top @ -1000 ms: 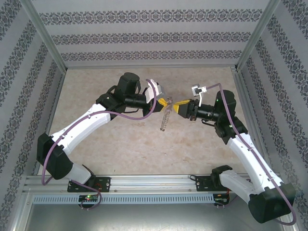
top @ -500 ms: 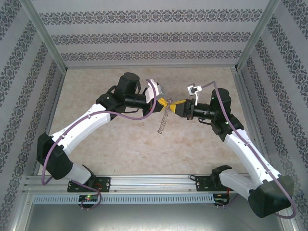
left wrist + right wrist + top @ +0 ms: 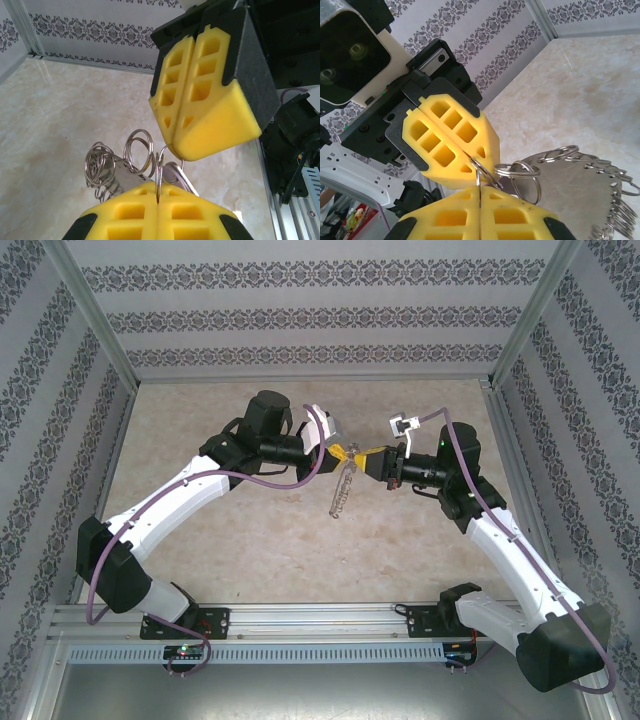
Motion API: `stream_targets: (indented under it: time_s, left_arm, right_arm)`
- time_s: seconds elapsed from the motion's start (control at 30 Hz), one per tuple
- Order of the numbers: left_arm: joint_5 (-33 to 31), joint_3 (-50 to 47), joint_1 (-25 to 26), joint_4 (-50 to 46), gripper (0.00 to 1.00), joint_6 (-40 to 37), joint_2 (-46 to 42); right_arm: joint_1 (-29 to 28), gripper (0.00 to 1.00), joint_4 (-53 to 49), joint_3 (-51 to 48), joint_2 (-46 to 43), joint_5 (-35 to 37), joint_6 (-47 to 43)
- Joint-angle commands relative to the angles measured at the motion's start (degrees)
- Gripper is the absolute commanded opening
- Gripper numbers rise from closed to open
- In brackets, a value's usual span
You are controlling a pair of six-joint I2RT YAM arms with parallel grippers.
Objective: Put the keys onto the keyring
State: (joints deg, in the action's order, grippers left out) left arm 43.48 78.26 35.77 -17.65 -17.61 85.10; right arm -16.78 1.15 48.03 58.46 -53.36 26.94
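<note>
Left jaws: the left gripper (image 3: pixel 342 451) (image 3: pixel 157 194) has its yellow pads pressed flush together. They pinch the thin wire of one small split ring (image 3: pixel 159 170) on the rim of the keyring (image 3: pixel 120 174).
Right jaws: the right gripper (image 3: pixel 368 456) (image 3: pixel 480 196) is also closed pad to pad, clamped on the same split ring from the opposite side.
Tip relation: the two grippers meet nose to nose with the ring bridging them. Whether the pads touch cannot be told.
Keyring: it hangs below the pinch. It is a flat grey plate (image 3: pixel 570 182) with holes along its rim, and the holes carry many small silvery rings. In the top view it is nearly edge-on (image 3: pixel 342 492), slanting toward the near-left.
Pale piece: a lilac-grey piece (image 3: pixel 175 175) sits just behind the pinched ring. Its identity cannot be told.
Location: above the middle of the desk (image 3: pixel 250 540), somewhat nearer its far edge.
Surroundings: patterned wall panels (image 3: pixel 320 315) stand on three sides, and an aluminium rail (image 3: pixel 320 618) runs along the near edge.
</note>
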Motion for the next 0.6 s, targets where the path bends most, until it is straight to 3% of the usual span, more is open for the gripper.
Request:
stream_targets:
  time_s: [0.0,0.2,0.57]
  left_arm:
    - [2.07,1.11,-0.17,1.21,0.00,-0.47,-0.28]
    - [1.68,0.85,-0.10,1.78,0.00,-0.32,-0.54]
    - [1.21,0.66,-0.17,2.07,0.00,-0.32,-0.91]
  right_arm:
    - [-0.58,0.06,2.10,1.72,-0.10,0.54,-0.28]
    - [-0.31,0.00,0.73,1.38,-0.70,0.89,-0.89]
    - [0.94,0.00,-0.52,-1.01,-2.23,1.08,-0.80]
